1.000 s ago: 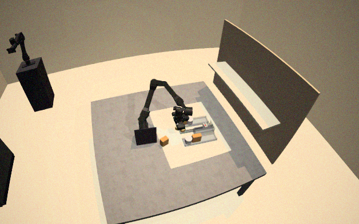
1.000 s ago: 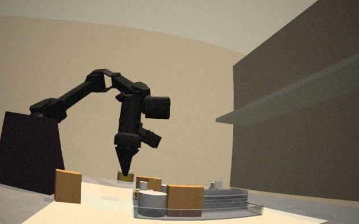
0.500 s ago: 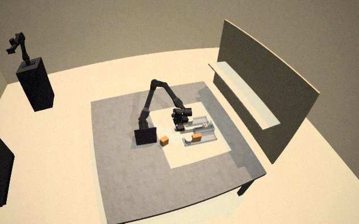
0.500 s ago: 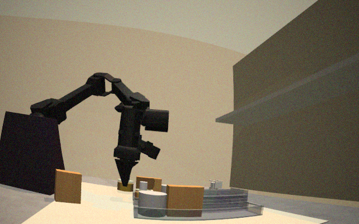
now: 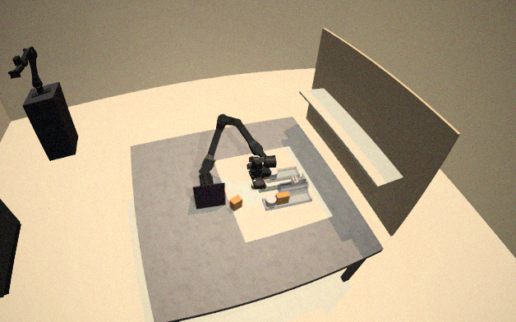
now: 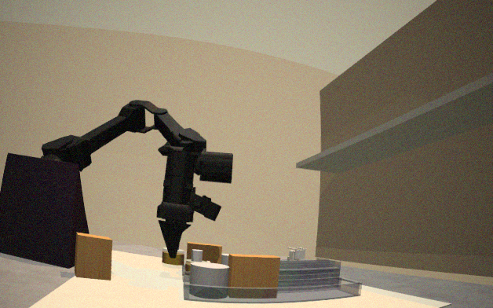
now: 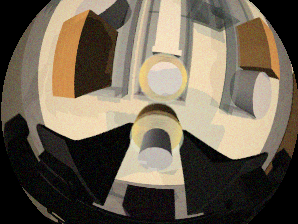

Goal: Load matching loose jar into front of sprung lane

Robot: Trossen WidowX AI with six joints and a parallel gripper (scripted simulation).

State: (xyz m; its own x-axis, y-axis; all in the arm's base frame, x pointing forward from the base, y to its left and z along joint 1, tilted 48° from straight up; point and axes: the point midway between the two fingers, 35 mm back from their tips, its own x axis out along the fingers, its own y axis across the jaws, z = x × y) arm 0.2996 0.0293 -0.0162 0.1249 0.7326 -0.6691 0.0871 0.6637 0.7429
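My gripper (image 5: 258, 186) (image 6: 173, 256) (image 7: 157, 131) points down and is shut on an amber jar (image 6: 166, 258) (image 7: 136, 131) with a grey knob-like lid. The held jar is upright, low, just in front of the sprung lane's front end. The sprung lane (image 7: 142, 37) is the middle one. A matching amber jar (image 7: 183, 84) stands at its front, with the pale pusher plate (image 7: 167, 52) directly behind it. In the wrist view the two jars line up, with a small gap between them. The low front stop cannot be made out clearly.
One side lane holds a white cylinder (image 5: 271, 200) (image 6: 209, 280) (image 7: 261, 96) and an orange box (image 5: 283, 198) (image 6: 253, 276) (image 7: 254, 45). The other side lane holds another orange box (image 6: 205, 250) (image 7: 65, 60). A loose orange block (image 5: 236, 203) (image 6: 93, 256) stands near the arm's base.
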